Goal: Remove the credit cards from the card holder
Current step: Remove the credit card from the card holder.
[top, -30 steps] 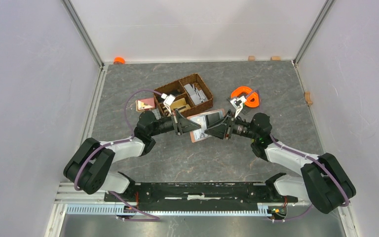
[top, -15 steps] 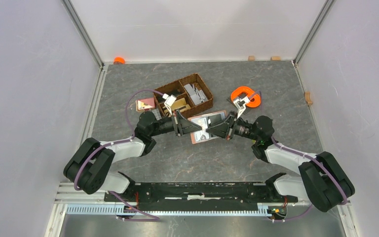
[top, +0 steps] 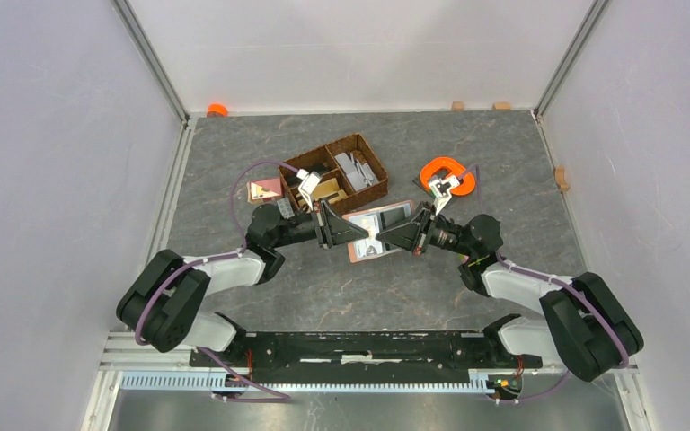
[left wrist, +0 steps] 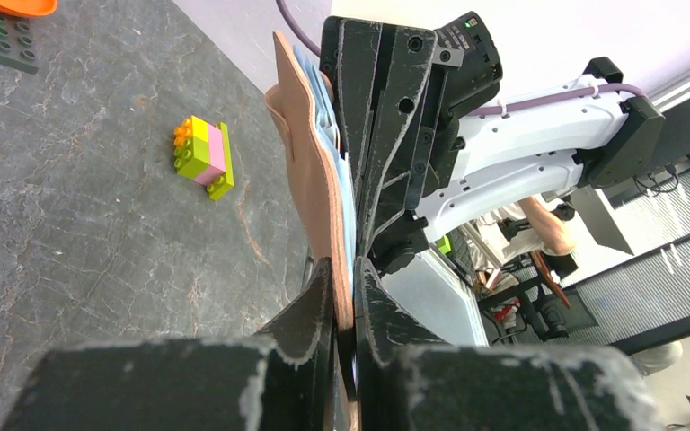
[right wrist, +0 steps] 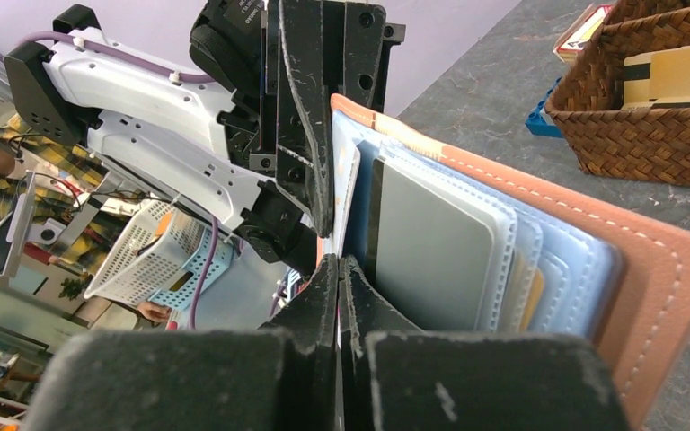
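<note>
The tan-pink card holder (top: 375, 230) hangs open above the table between my two grippers. My left gripper (top: 356, 232) is shut on its tan edge; in the left wrist view the wallet (left wrist: 310, 162) stands on edge between the fingertips (left wrist: 346, 292). My right gripper (top: 385, 239) faces it from the right. Its jaws (right wrist: 339, 269) are shut on a thin pale blue card (right wrist: 347, 193) at the holder's inner side. A grey card (right wrist: 431, 242) and several more card edges sit in the pale blue pockets (right wrist: 557, 260).
A brown wicker basket (top: 341, 172) with flat pieces stands just behind the grippers, also in the right wrist view (right wrist: 665, 135). A pink-and-white piece (top: 265, 189) lies to its left. An orange ring (top: 446, 175) lies to its right. Toy bricks (left wrist: 202, 158) lie on the table.
My right arm has barely moved. The card holder stays held between both grippers at about the same place.
</note>
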`<state>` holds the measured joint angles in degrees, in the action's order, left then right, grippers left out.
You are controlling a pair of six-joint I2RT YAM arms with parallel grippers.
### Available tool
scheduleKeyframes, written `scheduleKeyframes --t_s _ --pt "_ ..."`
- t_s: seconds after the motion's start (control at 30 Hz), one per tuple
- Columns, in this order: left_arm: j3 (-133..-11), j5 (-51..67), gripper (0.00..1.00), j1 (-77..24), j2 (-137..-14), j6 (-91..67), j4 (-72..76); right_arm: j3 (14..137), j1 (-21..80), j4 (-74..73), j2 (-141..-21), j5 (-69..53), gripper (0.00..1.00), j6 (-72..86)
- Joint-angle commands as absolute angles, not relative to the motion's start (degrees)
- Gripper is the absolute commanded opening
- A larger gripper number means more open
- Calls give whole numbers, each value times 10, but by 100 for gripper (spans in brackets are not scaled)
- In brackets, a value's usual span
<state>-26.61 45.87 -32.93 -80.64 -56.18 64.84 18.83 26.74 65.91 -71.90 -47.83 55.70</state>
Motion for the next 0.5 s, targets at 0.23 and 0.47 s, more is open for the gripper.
scheduleKeyframes --t_s 0.23,0.47 --pt "-278 465 22 -338 -800 -563 644 171 237 712 -704 -469 0 574" --pt "-274 461 9 -334 -793 -560 644 164 223 699 -695 -462 0 572"
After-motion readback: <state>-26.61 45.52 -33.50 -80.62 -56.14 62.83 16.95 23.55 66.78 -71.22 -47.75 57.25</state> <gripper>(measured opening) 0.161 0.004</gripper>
